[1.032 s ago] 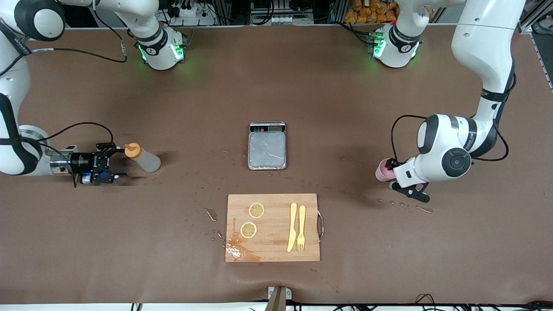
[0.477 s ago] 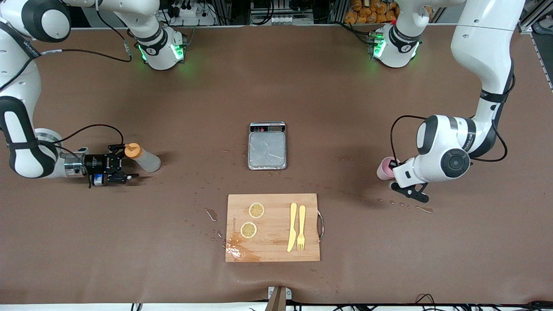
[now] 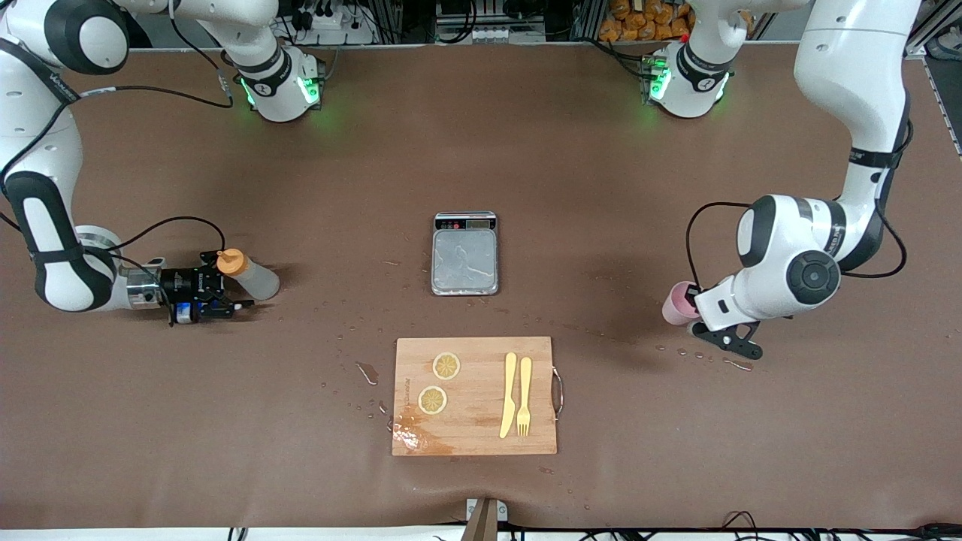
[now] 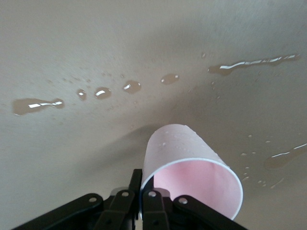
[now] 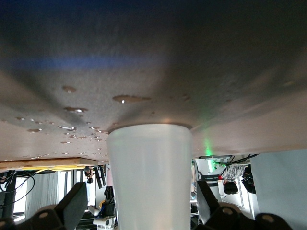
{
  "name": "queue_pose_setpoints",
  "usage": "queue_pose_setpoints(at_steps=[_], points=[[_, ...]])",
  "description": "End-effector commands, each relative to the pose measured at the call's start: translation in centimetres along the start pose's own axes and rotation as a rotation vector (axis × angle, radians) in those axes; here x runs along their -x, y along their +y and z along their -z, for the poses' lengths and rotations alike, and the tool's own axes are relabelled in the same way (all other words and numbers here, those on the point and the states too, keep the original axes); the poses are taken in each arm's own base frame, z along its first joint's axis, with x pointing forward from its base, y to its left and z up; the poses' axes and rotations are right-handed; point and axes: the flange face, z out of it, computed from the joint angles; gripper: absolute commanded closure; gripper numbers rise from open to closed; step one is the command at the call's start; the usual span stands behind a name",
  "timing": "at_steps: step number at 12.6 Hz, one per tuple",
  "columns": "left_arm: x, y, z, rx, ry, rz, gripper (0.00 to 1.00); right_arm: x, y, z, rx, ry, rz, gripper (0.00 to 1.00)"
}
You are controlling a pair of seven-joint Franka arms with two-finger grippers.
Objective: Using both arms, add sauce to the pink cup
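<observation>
Pink cup [image 3: 677, 303], at the left arm's end of the table, now sits pinched by its rim in the left gripper [image 4: 139, 203], which has just clamped shut. Meanwhile the right gripper [image 3: 225, 295] has slid in, jaws wide around the sauce bottle [image 3: 249, 274], ready to close.

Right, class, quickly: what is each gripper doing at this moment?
Left gripper: shut on the rim of the pink cup.
Right gripper: open, fingers either side of the sauce bottle, which stands on the table, not yet gripped.

L claw [image 3: 690, 302] clamped — R claw [image 3: 225, 289] agape
</observation>
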Motion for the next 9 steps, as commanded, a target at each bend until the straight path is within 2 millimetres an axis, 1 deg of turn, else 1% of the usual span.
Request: queue_pose_setpoints(at_steps=[1,2,3,4,5,6,9], points=[[0.9,0.3,3.7,0.018,0.015,0.002,1.00,1.3,-0.5,-0.6,-0.008,0.003,0.012,0.00],[0.9,0.9,4.7,0.045,0.009,0.016,1.00,1.4,-0.6,-0.6,-0.007,0.003,0.014,0.05],[0.9,1.5,5.6,0.062,0.005,0.041,1.00,1.3,-0.5,-0.5,-0.009,0.002,0.016,0.23],[0.6,3.2,6.3,0.073,-0.004,0.049,1.00,1.3,-0.4,-0.3,-0.012,0.000,0.020,0.38],[0.4,4.5,6.9,0.080,-0.010,0.066,1.00,1.3,-0.4,-0.2,-0.013,0.000,0.020,0.49],[0.2,5.6,7.2,0.084,-0.016,0.088,1.00,1.2,-0.3,-0.1,-0.015,0.000,0.019,0.57],[-0.5,10.7,7.5,0.102,-0.030,0.137,1.00,1.4,-0.6,0.4,-0.020,0.003,0.006,0.61]])
